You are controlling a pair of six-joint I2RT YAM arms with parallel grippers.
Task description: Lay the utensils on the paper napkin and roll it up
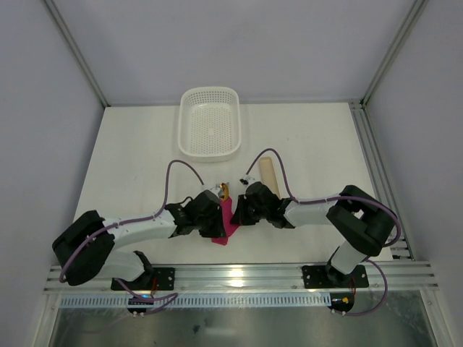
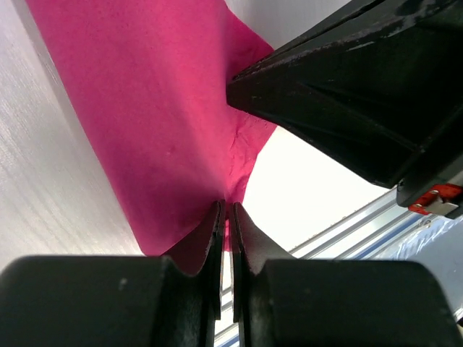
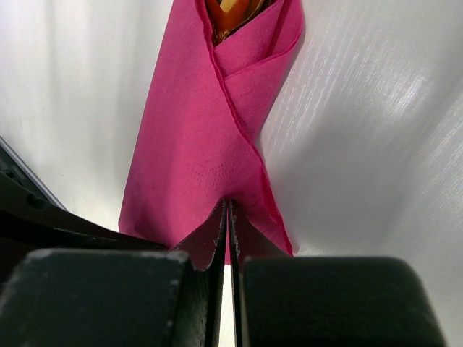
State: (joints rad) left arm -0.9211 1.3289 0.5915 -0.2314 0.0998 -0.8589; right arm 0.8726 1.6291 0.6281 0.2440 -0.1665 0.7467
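The magenta-pink paper napkin (image 1: pixel 226 220) lies folded lengthwise around the utensils between my two grippers. A gold utensil head (image 1: pixel 224 191) sticks out of its far end and shows inside the fold in the right wrist view (image 3: pixel 230 13). The rest of the utensils is hidden in the napkin. My left gripper (image 1: pixel 215 225) is shut on the napkin's edge (image 2: pixel 166 130). My right gripper (image 1: pixel 239 217) is shut on the napkin's near end (image 3: pixel 210 159). The right gripper's black body (image 2: pixel 354 87) shows close by in the left wrist view.
A white perforated basket (image 1: pixel 210 121) stands at the back of the table. A pale beige flat strip (image 1: pixel 270 176) lies just behind the right gripper. The aluminium rail (image 1: pixel 239 278) runs along the table's near edge.
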